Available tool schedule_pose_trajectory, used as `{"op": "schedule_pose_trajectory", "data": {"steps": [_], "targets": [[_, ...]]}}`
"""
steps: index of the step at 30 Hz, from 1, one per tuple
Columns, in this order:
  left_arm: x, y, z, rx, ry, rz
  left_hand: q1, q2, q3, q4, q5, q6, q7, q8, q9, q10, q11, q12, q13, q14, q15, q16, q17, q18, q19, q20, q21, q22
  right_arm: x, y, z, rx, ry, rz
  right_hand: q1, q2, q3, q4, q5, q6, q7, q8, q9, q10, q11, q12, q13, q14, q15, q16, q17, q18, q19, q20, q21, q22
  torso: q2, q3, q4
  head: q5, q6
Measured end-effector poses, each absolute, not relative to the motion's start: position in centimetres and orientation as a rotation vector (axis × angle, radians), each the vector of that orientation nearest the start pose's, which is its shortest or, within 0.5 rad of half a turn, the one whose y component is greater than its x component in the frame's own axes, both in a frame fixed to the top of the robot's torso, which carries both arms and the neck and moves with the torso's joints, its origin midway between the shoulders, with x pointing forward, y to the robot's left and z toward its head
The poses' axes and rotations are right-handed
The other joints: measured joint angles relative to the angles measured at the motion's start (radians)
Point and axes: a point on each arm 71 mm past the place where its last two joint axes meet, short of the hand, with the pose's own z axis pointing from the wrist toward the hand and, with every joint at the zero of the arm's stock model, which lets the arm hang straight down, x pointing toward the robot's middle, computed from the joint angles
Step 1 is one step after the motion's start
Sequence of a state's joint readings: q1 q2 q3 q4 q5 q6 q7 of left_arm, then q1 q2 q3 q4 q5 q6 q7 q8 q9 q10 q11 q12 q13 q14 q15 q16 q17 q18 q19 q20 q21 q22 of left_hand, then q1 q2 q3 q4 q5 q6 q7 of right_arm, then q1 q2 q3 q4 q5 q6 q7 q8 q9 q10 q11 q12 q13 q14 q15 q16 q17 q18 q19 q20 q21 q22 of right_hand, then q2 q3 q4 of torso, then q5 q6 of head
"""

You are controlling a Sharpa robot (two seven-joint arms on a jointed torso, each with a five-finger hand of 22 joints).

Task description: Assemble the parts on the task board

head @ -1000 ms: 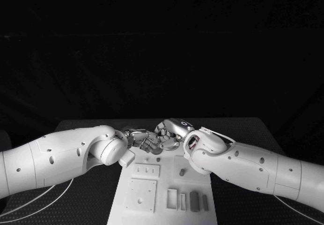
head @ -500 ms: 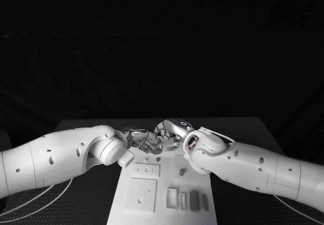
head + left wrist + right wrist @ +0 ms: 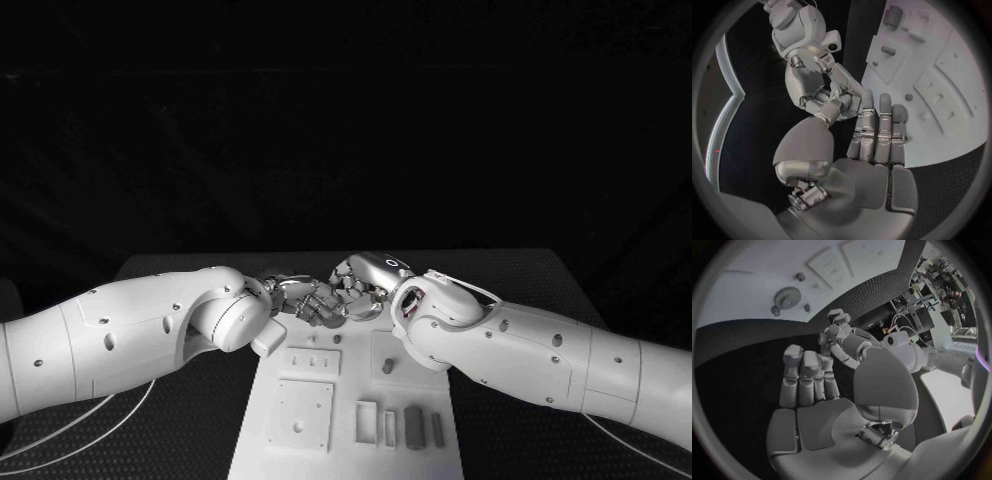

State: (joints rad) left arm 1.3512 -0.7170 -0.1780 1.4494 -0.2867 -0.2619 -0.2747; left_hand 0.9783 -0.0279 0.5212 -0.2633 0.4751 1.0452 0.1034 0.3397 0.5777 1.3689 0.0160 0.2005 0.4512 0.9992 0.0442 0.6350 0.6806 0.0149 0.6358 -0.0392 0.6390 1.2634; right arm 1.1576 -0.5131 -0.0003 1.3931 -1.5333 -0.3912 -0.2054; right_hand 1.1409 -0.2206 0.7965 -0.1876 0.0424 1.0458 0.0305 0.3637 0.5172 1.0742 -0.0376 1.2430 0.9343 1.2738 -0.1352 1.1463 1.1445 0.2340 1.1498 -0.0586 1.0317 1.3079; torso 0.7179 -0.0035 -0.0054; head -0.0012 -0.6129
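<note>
From above, left hand (image 3: 296,298) and right hand (image 3: 368,283) meet fingertip to fingertip above the far end of the task board (image 3: 289,440). The right wrist view adds a gear (image 3: 787,297) lying on the board (whether either hand pinches anything, I cannot tell).

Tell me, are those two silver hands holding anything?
It cannot be told: the left hand and right hand meet fingertip to fingertip above the white task board, hiding anything between them.

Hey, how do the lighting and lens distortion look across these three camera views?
Head view: background is black, the arms and task board evenly lit. Left wrist view: fisheye bends the board's edges. Right wrist view: same bending, brightest near the right edge.
</note>
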Motion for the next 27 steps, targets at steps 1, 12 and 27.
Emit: {"op": "schedule_pose_trajectory", "data": {"steps": [1, 12, 27], "targets": [[50.1, 17.2, -19.6, -0.977, 2.081, -0.976, -0.001, 0.001, 0.001, 0.001, 0.000, 0.000, 0.000, 0.000, 0.001, 0.000, 0.000, 0.004, 0.000, 0.001, -0.001, 0.000, 0.000, 0.000, -0.002, -0.002, 0.000, -0.001, 49.2, -7.0, -18.8, -0.179, 1.576, 0.759, -0.001, -0.001, 0.001, -0.001, 0.000, 0.000, 0.000, 0.000, 0.000, 0.000, 0.000, 0.000, -0.001, 0.000, 0.000, 0.000, 0.000, 0.000, 0.000, 0.000, 0.000, 0.000, 0.000, 0.0000, 0.0000, 0.000, 0.000], [50.2, 17.4, -19.8, -0.982, 2.078, -0.973, -0.003, 0.010, 0.005, -0.003, -0.004, 0.004, 0.004, 0.007, 0.001, 0.007, -0.007, 0.016, 0.005, 0.007, -0.007, 0.016, 0.004, 0.000, 0.000, -0.007, 0.004, -0.001, 49.5, -7.2, -19.2, -0.163, 1.590, 0.771, -0.025, -0.025, -0.017, 0.008, 0.008, -0.031, 0.031, -0.025, 0.007, -0.009, 0.009, -0.010, -0.005, -0.005, 0.005, 0.000, -0.001, 0.000, -0.001, 0.001, 0.000, 0.000, 0.000, 0.0001, 0.0001, 0.001, -0.003], [50.3, 17.7, -19.8, -0.985, 2.070, -0.972, 0.000, 0.013, 0.008, -0.006, -0.004, 0.004, 0.004, 0.008, 0.001, 0.011, -0.011, 0.020, 0.007, 0.010, -0.010, 0.020, 0.005, 0.000, 0.000, -0.007, 0.008, -0.001, 50.1, -8.5, -19.7, -0.122, 1.609, 0.759, -0.062, -0.048, -0.108, 0.019, 0.012, -0.098, 0.084, -0.097, -0.029, -0.058, 0.058, -0.024, -0.014, -0.041, 0.041, -0.022, -0.009, -0.004, -0.022, 0.021, -0.021, 0.000, 0.000, 0.0008, -0.0003, 0.002, -0.004]]}}
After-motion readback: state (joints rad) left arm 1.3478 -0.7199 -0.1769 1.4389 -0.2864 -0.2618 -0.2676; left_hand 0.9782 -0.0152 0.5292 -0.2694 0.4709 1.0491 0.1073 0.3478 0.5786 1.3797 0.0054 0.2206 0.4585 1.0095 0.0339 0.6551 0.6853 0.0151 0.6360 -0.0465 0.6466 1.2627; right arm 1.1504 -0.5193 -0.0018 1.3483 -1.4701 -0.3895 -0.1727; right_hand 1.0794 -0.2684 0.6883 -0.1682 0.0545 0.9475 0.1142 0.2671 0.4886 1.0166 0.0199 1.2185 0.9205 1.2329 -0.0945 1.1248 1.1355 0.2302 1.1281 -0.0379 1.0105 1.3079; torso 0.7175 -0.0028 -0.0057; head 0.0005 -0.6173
